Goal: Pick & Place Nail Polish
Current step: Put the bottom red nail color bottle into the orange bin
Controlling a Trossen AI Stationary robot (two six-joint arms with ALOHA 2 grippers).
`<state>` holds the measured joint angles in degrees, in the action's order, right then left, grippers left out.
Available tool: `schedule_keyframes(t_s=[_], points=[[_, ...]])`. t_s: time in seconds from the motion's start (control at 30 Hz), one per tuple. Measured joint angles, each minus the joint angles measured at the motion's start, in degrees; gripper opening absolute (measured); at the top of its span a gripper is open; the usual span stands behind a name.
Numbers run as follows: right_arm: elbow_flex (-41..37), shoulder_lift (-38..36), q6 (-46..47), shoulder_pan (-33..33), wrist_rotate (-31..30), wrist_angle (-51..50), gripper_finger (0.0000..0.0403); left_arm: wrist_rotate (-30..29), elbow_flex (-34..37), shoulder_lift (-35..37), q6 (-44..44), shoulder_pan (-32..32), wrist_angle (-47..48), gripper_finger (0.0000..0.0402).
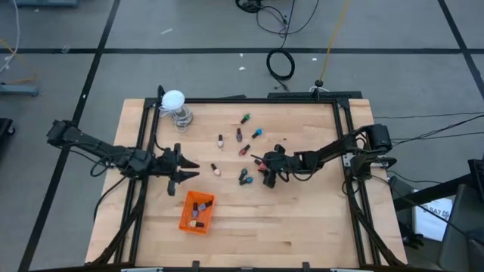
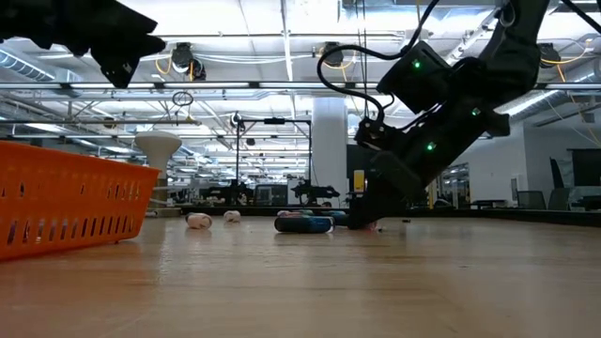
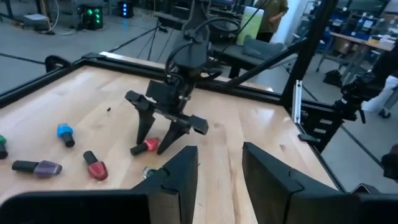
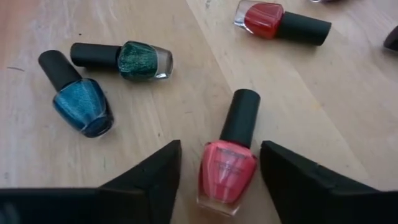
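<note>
Polish bottle, coral-pink glass with a black cap point(image 4: 229, 163), lies flat on the pale wooden counter point(image 4: 298, 106) directly between our right pincer's point(image 4: 219, 180) two dark fingers, which are spread wide and hold nothing. We judge the grasp step is in hand: next we must close across the glass body and lift. Just beyond lie a blue glitter bottle point(image 4: 79, 99), a green glitter bottle point(image 4: 127, 60) and a red bottle point(image 4: 280, 22). Farther off, our left pincer point(image 1: 184, 170) hangs parted and empty near the orange slotted plastic tray point(image 1: 197, 212).
</note>
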<state>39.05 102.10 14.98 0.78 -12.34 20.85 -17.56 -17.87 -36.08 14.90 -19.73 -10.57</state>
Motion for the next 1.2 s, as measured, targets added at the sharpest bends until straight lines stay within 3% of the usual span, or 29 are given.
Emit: schedule_keyframes(t_s=[0.23, 0.53, 0.83, 1.07, 1.2], points=[[-0.1, 0.0, 0.2, 0.0, 0.5, -1.4, 0.011, -0.4, 0.0, -0.2, 0.3, 0.2, 0.0, 0.0124], [-0.4, -2.6, -4.3, 0.1, 0.1, -2.3, 0.011, -2.7, 0.0, -0.2, 0.2, 0.2, -3.0, 0.0124], [-0.4, -14.7, -17.4, 3.2, -10.1, -2.9, 0.011, -9.5, 0.0, -0.9, 0.3, 0.2, -6.3, 0.0124], [-0.3, -18.3, -40.0, 10.1, -22.8, -0.4, 0.011, -9.8, 0.0, -7.3, 12.6, 2.1, -11.3, 0.0124], [-0.3, -18.4, -48.0, 12.4, -28.3, 4.1, 0.011, -7.4, -0.1, -14.0, 18.7, 4.3, -17.3, 0.0124]])
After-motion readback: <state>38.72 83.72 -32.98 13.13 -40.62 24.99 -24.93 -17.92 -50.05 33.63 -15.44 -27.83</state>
